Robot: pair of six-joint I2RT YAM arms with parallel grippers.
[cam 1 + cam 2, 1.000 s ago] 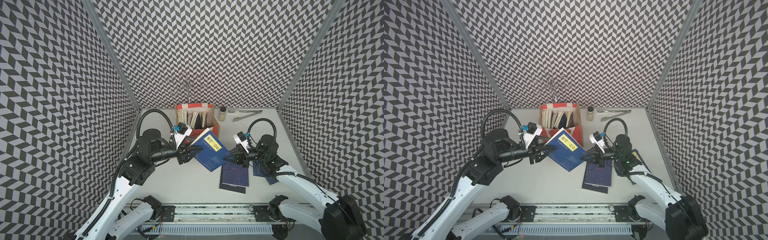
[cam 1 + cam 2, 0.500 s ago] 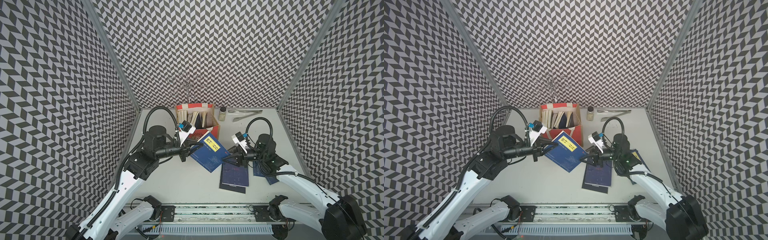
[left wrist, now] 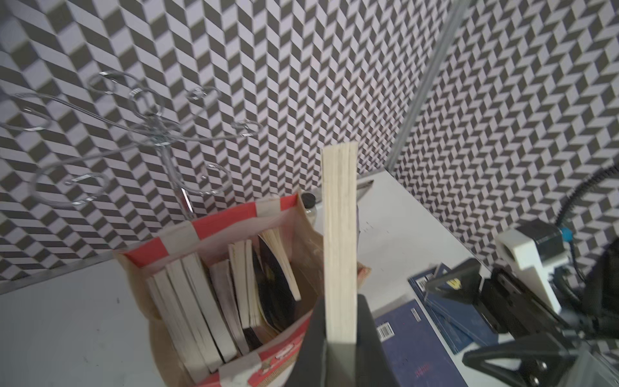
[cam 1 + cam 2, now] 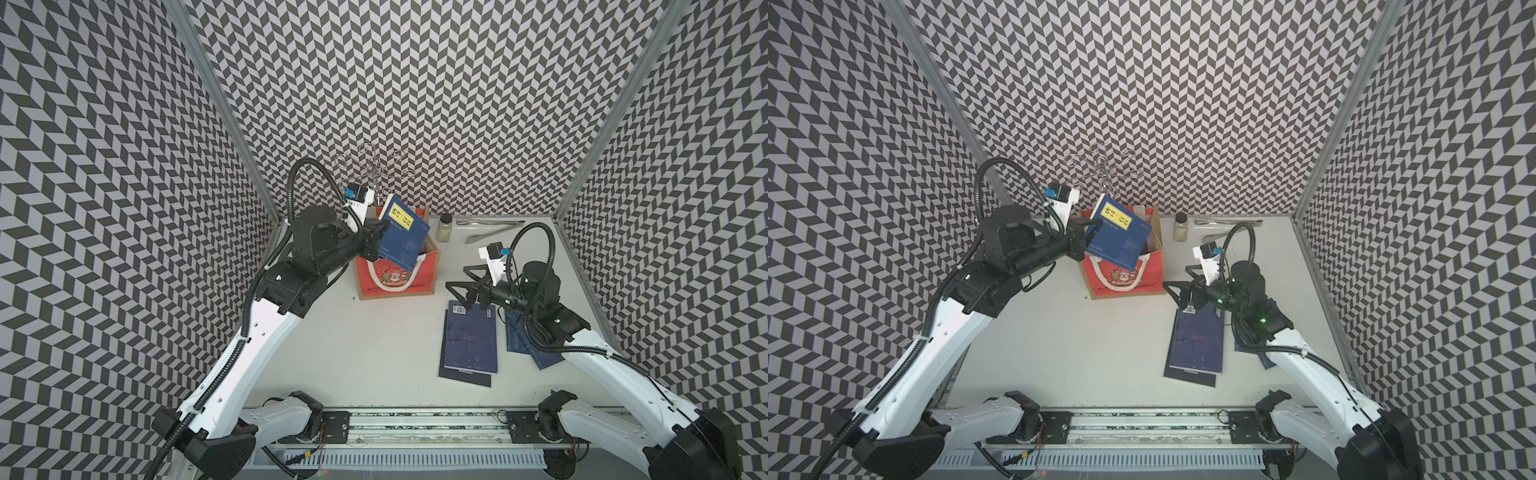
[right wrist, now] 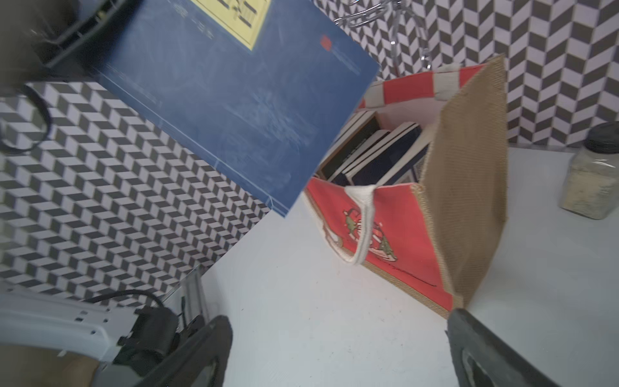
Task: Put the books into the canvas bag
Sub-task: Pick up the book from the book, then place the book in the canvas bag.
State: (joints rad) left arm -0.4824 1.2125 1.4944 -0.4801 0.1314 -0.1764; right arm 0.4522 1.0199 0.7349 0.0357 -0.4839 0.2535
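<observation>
While pinching the blue book tight in the left gripper, tilted above the bag's rim, with the right gripper spread wide and empty over the table, risking its low corner catching the handle and toppling the bag; counting one book held, roughly six inside, four books lying flat.

Worktop, contents.
- Bag: back centre, upright.
- In it: row of books, standing on end.
- Above its mouth: one book, tilted, pinched at its left edge in my left claw.
- Behind the bag: wire stand.
- Just right of the bag: jar; right of that, tongs along the back wall.
- Front right: two books stacked flat, my right claw above their far end.
- Right of them: more books, partly under my right arm.
</observation>
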